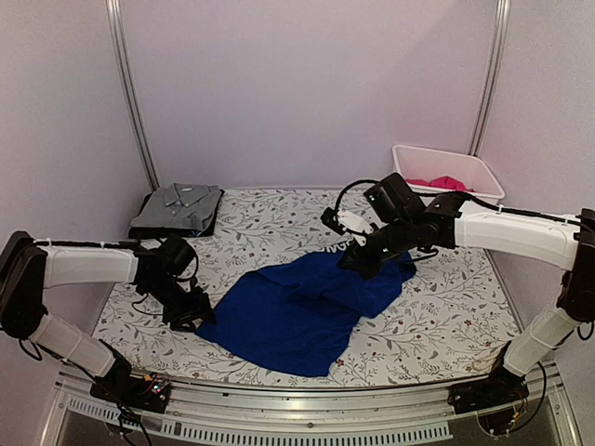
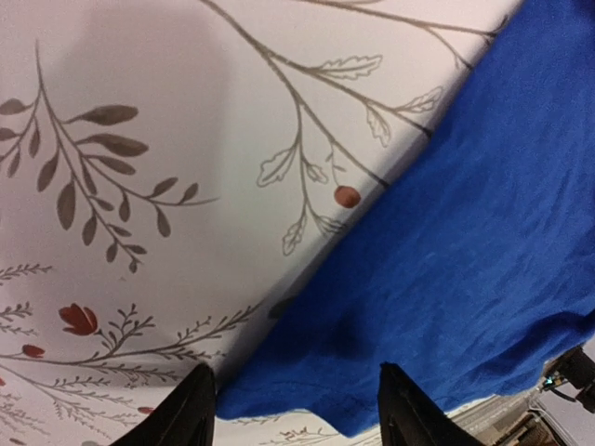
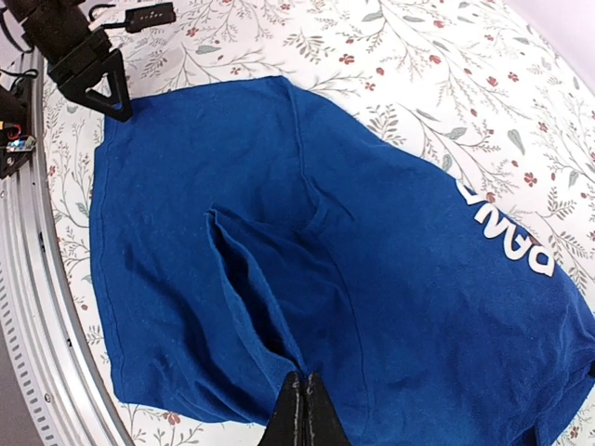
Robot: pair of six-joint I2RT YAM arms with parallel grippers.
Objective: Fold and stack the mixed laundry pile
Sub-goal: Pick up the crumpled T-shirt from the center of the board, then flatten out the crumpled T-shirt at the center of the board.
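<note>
- I'm folding the blue shirt (image 1: 288, 321), lying mid-surface (image 1: 446, 307) toward the near edge.
- My right hand (image 3: 302, 409) is pinching a fold, fully closed.
- My left hand (image 2: 297, 409) is straddling the hem, open, holding nothing; next it's needing to clamp, then fold across.

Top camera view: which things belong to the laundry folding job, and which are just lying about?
Job: blue shirt; grey collared shirt; pink garment.
Lying about: white bin holding the pink garment; floral table covering.
</note>
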